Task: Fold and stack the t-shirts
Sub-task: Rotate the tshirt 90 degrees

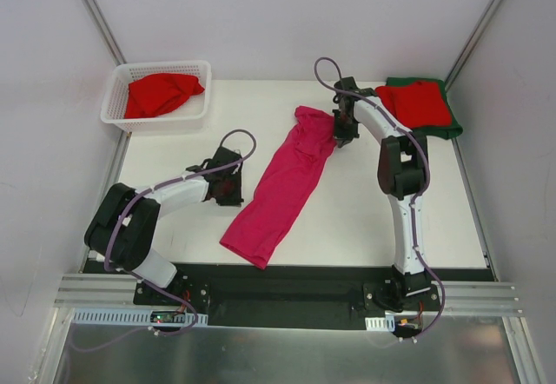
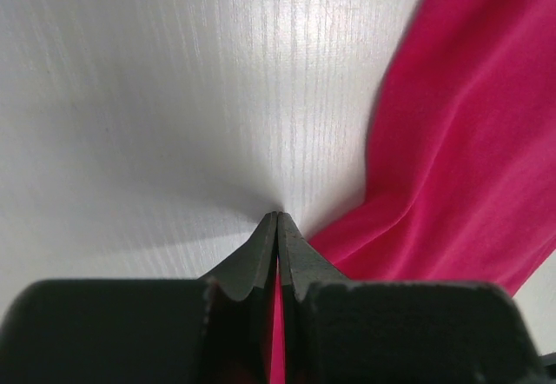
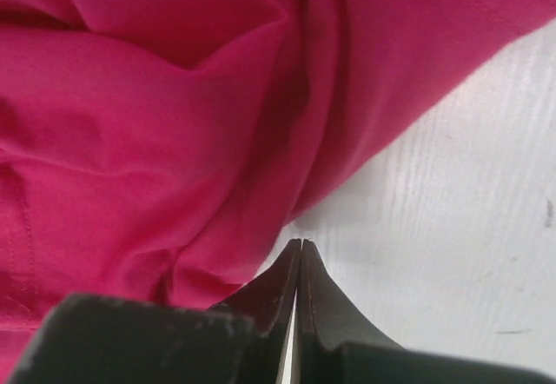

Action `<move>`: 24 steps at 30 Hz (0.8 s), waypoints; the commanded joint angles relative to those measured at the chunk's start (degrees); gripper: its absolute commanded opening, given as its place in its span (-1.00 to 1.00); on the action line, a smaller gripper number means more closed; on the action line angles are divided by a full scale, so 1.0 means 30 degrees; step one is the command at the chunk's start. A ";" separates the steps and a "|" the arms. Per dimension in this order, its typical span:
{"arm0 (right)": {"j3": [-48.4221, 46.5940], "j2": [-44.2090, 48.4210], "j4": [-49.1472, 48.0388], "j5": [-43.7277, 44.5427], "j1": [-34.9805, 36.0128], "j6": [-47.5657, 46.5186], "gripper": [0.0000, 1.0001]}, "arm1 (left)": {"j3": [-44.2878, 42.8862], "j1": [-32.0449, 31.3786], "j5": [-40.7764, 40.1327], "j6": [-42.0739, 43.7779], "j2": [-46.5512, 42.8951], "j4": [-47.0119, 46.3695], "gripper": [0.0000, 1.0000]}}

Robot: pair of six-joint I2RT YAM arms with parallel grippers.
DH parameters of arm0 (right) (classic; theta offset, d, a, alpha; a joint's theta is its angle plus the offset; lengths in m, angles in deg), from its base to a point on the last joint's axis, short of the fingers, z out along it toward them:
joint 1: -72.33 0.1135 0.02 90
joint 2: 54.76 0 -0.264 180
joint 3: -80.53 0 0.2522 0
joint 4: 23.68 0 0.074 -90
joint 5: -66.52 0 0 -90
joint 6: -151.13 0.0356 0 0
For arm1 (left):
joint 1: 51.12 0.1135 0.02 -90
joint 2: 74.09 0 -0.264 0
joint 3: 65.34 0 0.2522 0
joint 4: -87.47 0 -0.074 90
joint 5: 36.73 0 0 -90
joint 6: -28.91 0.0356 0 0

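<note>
Soft matt cloth t-shirt (image 1: 282,186)

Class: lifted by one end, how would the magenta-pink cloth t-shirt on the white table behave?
Probably floppy: the magenta-pink cloth t-shirt lies in soft folds, so it would likely hang limp. It looks thin, so probably light. Pushed, it would likely bunch up.

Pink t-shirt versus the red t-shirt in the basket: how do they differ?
The pink t-shirt lies stretched in a long strip on the table; the red t-shirt sits bunched inside the white basket. The pink t-shirt is magenta, the red t-shirt a truer red. Both are plain cloth, neither stacked.
</note>
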 commanded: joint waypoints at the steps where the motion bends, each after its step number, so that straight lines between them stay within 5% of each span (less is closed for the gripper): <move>1: -0.1030 -0.0410 0.0241 -0.2402 -0.0245 -0.0242 -0.98 | 0.0882 -0.0147 0.0542 -0.0108 -0.0710 0.0370 -1.00; 24: -0.1968 -0.1143 0.0153 -0.7324 -0.0333 -0.0476 -0.98 | -0.0316 -0.6121 0.2036 -0.2861 -0.0276 0.0399 -1.00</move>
